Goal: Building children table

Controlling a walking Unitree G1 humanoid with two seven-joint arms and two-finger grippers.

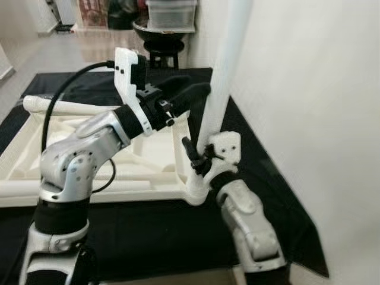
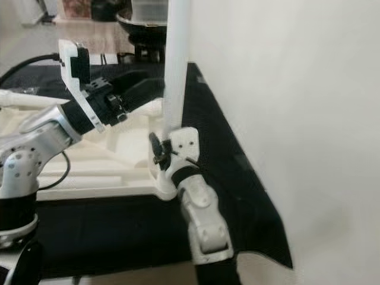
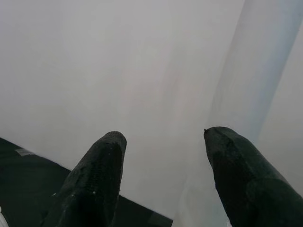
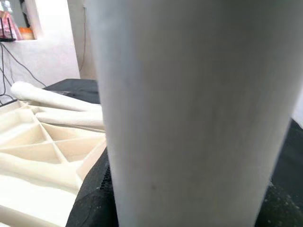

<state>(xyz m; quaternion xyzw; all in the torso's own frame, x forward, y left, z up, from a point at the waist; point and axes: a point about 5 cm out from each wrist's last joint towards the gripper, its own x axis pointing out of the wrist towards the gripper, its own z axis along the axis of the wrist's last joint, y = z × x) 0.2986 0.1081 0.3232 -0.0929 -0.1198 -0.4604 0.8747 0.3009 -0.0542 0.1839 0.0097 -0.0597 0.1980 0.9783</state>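
Observation:
The white table top [image 1: 89,193] lies upside down on a black cloth, its ribbed underside facing up. A white table leg [image 1: 222,77] stands upright at its near right corner. My right gripper [image 1: 199,155] is shut on this leg just above the corner; in the right wrist view the leg [image 4: 189,104] sits between the black fingers [image 4: 92,203]. My left gripper [image 1: 191,92] is open, higher up and just left of the leg. In the left wrist view the leg [image 3: 258,71] rises beyond one of its fingertips [image 3: 222,146], apart from it.
Another white leg [image 1: 65,108] lies across the far side of the table top. A white wall [image 1: 309,89] stands close on the right. The black cloth [image 1: 148,237] covers the work surface. A dark bowl [image 1: 160,32] and a clear box [image 1: 171,13] stand at the back.

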